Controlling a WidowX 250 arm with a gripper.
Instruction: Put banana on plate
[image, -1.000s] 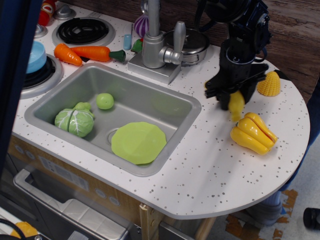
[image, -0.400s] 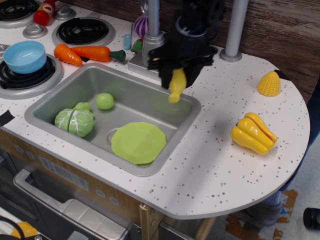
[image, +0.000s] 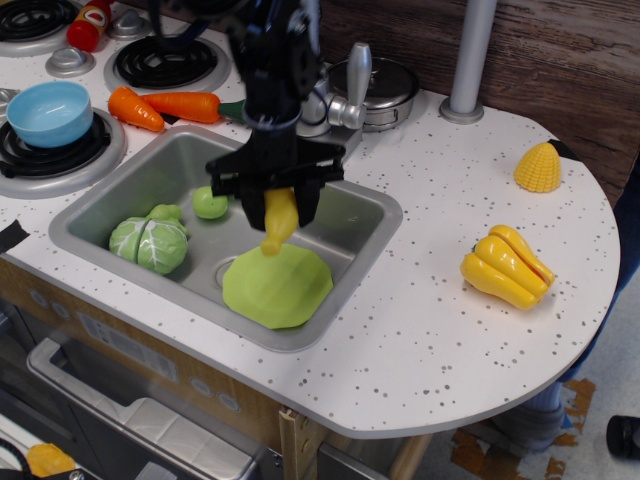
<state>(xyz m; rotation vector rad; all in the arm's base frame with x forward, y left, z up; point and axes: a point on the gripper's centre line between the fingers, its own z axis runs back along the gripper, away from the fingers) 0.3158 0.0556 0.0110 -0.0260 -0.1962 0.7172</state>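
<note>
A green plate (image: 277, 287) is seen lying in the sink (image: 110, 200), the banana (image: 279, 220) held hanging just above its far edge by the closed claw (image: 277, 188), with a cabbage (image: 149, 241) and green ball (image: 209, 202) beside and carrots (image: 165, 105) behind.

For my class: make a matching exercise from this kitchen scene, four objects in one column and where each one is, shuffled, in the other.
Objects:
1. banana
2. plate
3. blue bowl
4. corn

Places:
A. on the stove burner
B. on the counter's far right side
C. held in the claw over the sink
D. on the sink floor

Pairs: 1-C, 2-D, 3-A, 4-B
</note>
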